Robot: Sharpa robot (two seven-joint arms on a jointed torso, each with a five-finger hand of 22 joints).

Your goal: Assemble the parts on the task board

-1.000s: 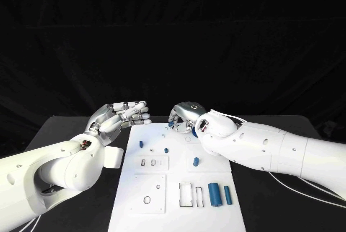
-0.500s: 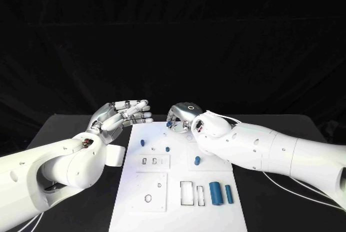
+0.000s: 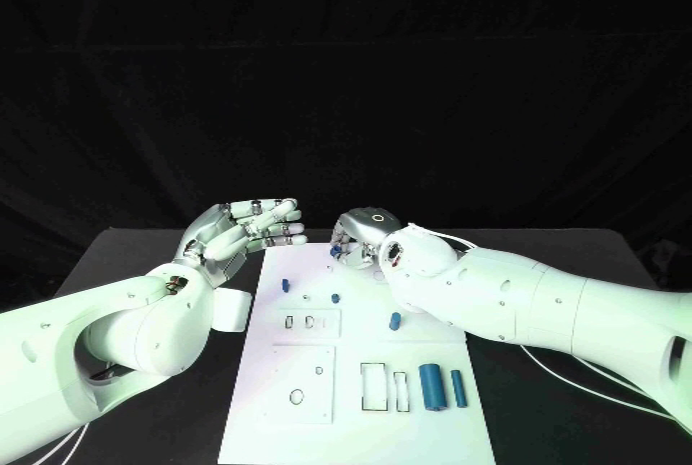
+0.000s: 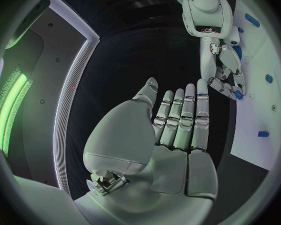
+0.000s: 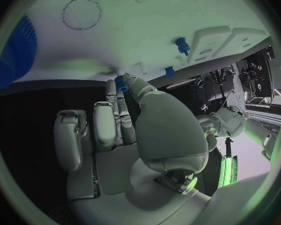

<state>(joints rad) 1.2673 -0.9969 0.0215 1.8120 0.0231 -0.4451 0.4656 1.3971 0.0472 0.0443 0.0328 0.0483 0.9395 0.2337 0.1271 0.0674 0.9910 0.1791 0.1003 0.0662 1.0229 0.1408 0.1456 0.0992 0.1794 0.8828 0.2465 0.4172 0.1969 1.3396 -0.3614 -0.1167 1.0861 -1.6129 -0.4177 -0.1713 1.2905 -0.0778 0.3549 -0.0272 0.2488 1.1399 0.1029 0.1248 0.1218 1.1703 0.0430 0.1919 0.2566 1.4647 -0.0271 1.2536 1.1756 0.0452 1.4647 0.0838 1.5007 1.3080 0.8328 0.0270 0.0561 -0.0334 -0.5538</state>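
The white task board [image 3: 361, 370] lies in the middle of the black table. Over its far end my right hand [image 3: 364, 235] pinches a small blue part [image 3: 336, 251] between thumb and finger; the right wrist view shows the pinched part [image 5: 120, 82] just above the board [image 5: 147, 20]. My left hand [image 3: 238, 232] hovers at the board's far left corner, holding nothing, its fingers straight and side by side [image 4: 181, 120]. The left wrist view also shows my right hand [image 4: 225, 70] with the blue part [image 4: 238, 94].
Small blue pegs [image 3: 286, 284] [image 3: 335, 298] [image 3: 394, 322] stand on the board's middle. Two blue cylinders [image 3: 430, 386] [image 3: 457, 388] lie at its near right beside rectangular slots [image 3: 372, 388]. A big blue toothed part [image 5: 18, 50] sits close to my right hand.
My right hand has edged slightly left over the board's far end, still pinching the blue part. The left hand has barely moved.
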